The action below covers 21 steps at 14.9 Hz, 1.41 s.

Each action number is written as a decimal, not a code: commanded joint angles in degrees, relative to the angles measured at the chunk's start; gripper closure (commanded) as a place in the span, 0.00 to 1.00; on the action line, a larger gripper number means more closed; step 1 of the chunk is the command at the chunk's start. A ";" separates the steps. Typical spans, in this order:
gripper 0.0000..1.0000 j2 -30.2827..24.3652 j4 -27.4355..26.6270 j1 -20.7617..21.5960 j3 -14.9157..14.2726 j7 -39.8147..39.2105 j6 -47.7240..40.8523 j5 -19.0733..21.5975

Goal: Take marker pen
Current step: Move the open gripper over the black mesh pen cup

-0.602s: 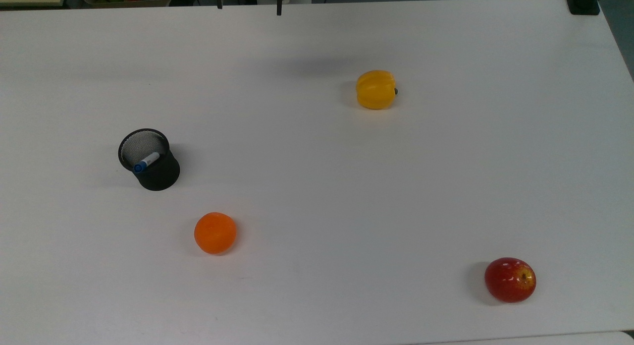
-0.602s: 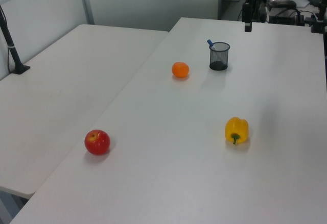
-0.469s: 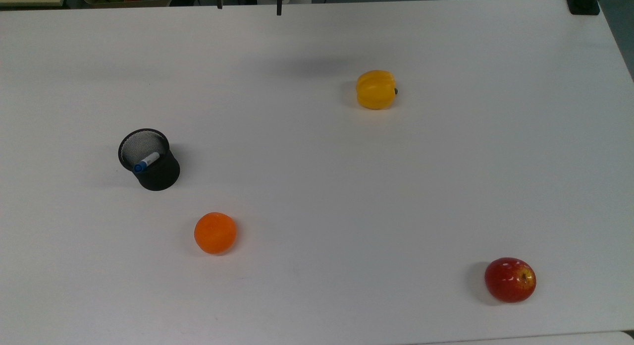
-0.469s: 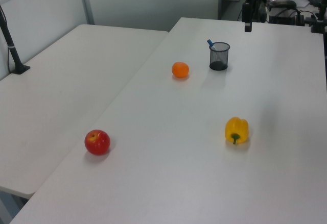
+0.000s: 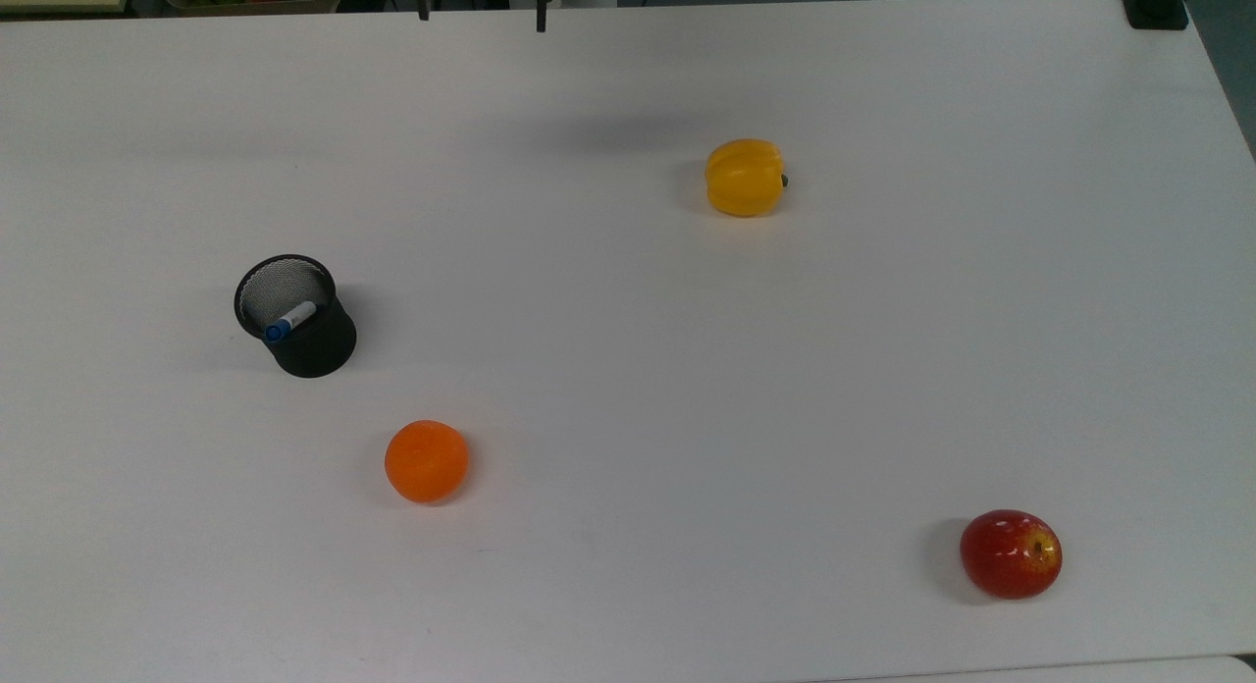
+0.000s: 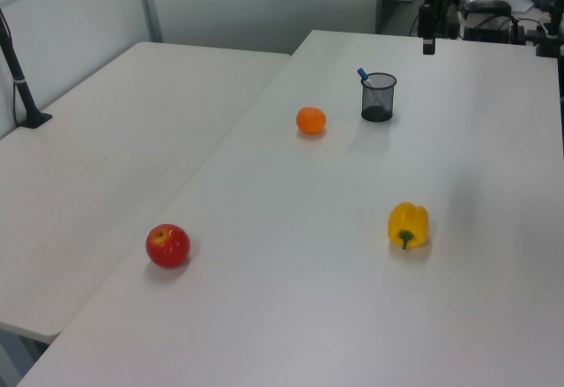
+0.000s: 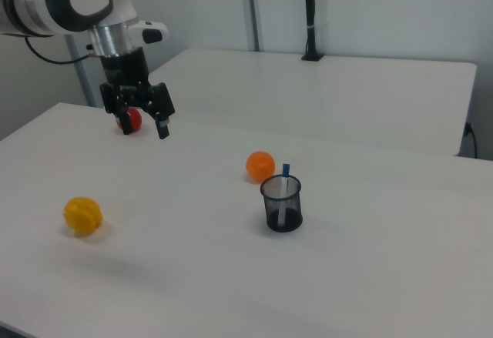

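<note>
One slim white-barrelled marker pen with a blue cap (image 5: 287,322) stands tilted inside a black mesh cup (image 5: 297,317), left of centre in the top view. Black two-finger gripper (image 7: 142,120) hangs above the white table (image 5: 628,369), upper left in the right view, jaws spread, holding nothing, well apart from the cup. Orange fruit (image 5: 426,460) near the cup; yellow bell pepper (image 5: 745,177) and red apple (image 5: 1011,553) farther off.

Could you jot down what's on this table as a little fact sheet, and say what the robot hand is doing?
marker pen: standing tilted in the black mesh cup, blue cap up
orange: on the table, near the cup
yellow pepper: lying on its side
red apple: apart from the rest
gripper: open, above the table, holding nothing
</note>
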 commanded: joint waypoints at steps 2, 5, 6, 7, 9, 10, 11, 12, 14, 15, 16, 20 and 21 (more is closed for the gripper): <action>0.00 1.73 -0.43 -5.81 -0.59 -6.53 8.20 0.87; 0.00 5.60 -0.43 -10.21 -0.67 -8.46 18.75 0.78; 0.00 7.01 -0.43 -11.26 -0.67 -9.25 22.43 0.78; 0.00 8.32 -0.43 -12.14 -0.67 -9.52 25.69 0.78; 0.00 11.92 -0.43 -13.55 -0.67 -9.52 32.28 0.78; 0.00 14.03 -0.43 -13.99 -0.67 -9.44 35.97 0.78; 0.00 15.88 -0.43 -14.34 -0.67 -9.17 39.57 0.87; 0.00 18.16 -0.43 -14.43 -0.67 -9.00 43.87 0.78; 0.04 20.81 -0.43 -14.70 -0.67 -8.82 49.69 0.78; 0.10 22.04 -0.43 -14.61 -0.67 -8.73 51.81 0.69; 0.17 22.92 -0.43 -14.61 -0.67 -8.65 53.83 0.69; 0.61 24.42 -0.52 -14.52 -0.67 -7.42 57.19 0.78; 0.70 24.42 -0.52 -14.61 -0.67 -7.50 57.19 0.78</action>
